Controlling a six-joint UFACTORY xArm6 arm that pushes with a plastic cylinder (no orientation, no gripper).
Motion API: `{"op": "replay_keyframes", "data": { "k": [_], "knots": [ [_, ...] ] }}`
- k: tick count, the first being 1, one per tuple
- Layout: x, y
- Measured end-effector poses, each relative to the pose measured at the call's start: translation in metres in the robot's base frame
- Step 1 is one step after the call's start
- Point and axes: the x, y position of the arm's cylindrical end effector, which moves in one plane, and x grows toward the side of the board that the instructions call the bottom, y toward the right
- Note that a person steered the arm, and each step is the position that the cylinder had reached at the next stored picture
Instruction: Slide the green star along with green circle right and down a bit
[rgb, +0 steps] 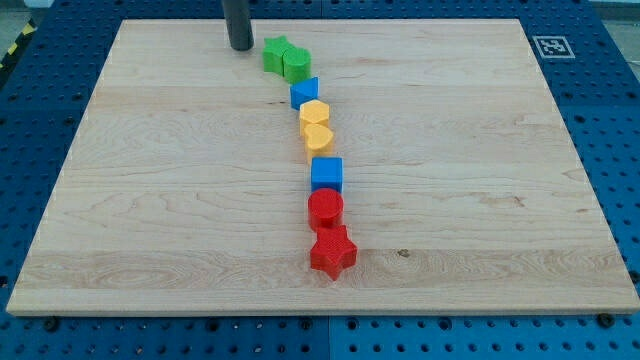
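The green star (274, 54) and the green circle (297, 64) touch each other near the view's top centre, the star on the left. My tip (240, 46) stands just left of the green star, a small gap apart. Below the green pair runs a line of blocks toward the view's bottom.
Below the green circle lie a small blue block (305, 93), a yellow block (314, 112), a yellow heart (318, 137), a blue cube (327, 174), a red cylinder (325, 208) and a red star (333, 251). The wooden board (150, 200) has blue pegboard around it.
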Motion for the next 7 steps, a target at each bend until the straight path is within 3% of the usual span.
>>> {"op": "replay_keyframes", "data": {
  "k": [5, 7],
  "knots": [
    [0.012, 0.002],
    [0.012, 0.042]
  ]
}}
